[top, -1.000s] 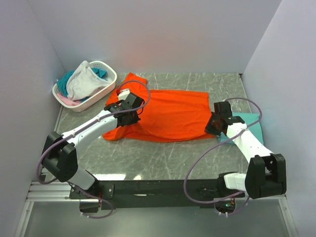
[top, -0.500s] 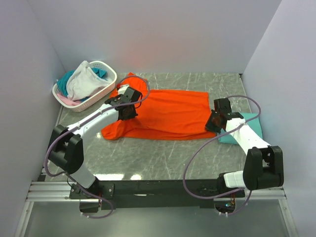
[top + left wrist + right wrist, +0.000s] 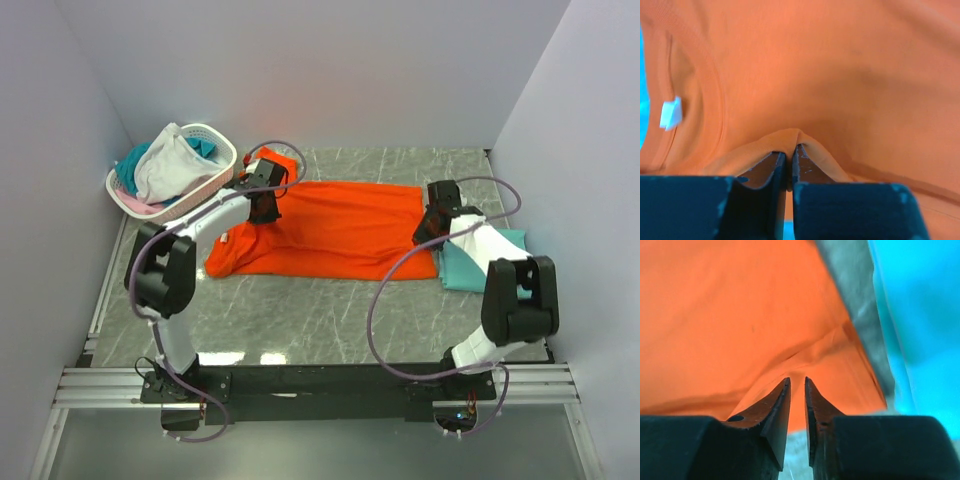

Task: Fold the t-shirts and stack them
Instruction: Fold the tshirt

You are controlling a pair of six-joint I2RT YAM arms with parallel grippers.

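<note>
Orange t-shirt (image 3: 340,235) lies partly folded across the middle of the bench (image 3: 300,320), collar end toward the left edge. The left arm reaches far forward. Its left gripper (image 3: 791,147) is held above the bench near the collar, jaws together on a raised pinch of orange cloth. The right arm is folded at the elbow, with the right gripper (image 3: 796,382) at the shirt's right hem, beside a teal t-shirt (image 3: 465,268). Its jaws stand narrowly apart; whether they nip cloth I cannot tell.

orange t-shirt (image 3: 340,228) partly folded, teal t-shirt (image 3: 470,268) beside
</note>
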